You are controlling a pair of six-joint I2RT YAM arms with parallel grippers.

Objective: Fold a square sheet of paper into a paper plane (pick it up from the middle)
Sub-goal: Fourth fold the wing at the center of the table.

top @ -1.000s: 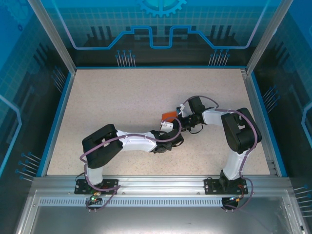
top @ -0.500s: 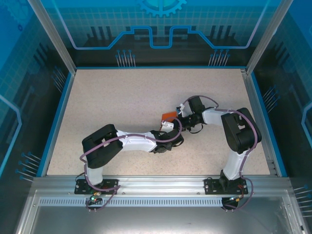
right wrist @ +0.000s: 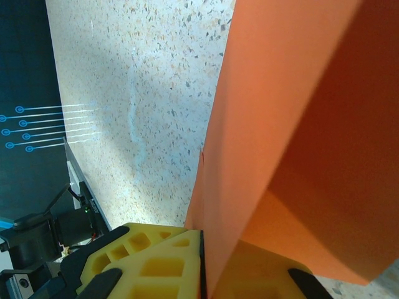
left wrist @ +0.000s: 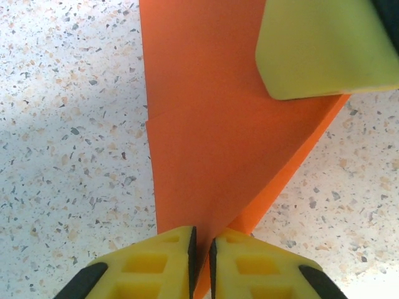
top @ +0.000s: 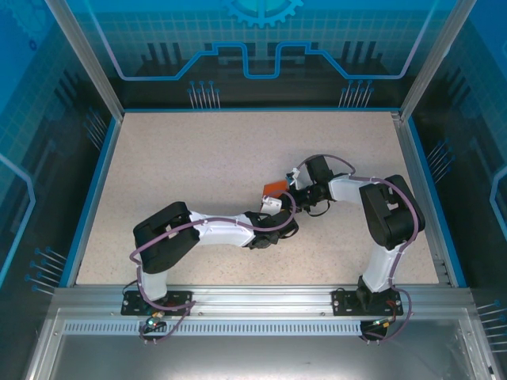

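Note:
The square sheet of paper [top: 275, 187] is bright orange and folded into a narrow, pointed, layered shape, held just above the middle of the table. In the left wrist view the paper [left wrist: 212, 124] narrows toward my left gripper [left wrist: 201, 249], whose yellow jaws are shut on its lower tip. One yellow finger [left wrist: 318, 50] of the right gripper presses on the paper's far corner. My right gripper [right wrist: 209, 268] is shut on an edge of the paper [right wrist: 280, 124], whose folded layers rise steeply past it. From above, the left gripper [top: 273, 202] and the right gripper [top: 291, 188] meet at the paper.
The speckled beige table [top: 198, 158] has a blue rim [top: 93, 198] and sits inside blue panelled walls with metal corner posts [top: 83, 55]. An aluminium rail [top: 253, 297] carries both arm bases at the near edge. The two forearms lie close together near the centre.

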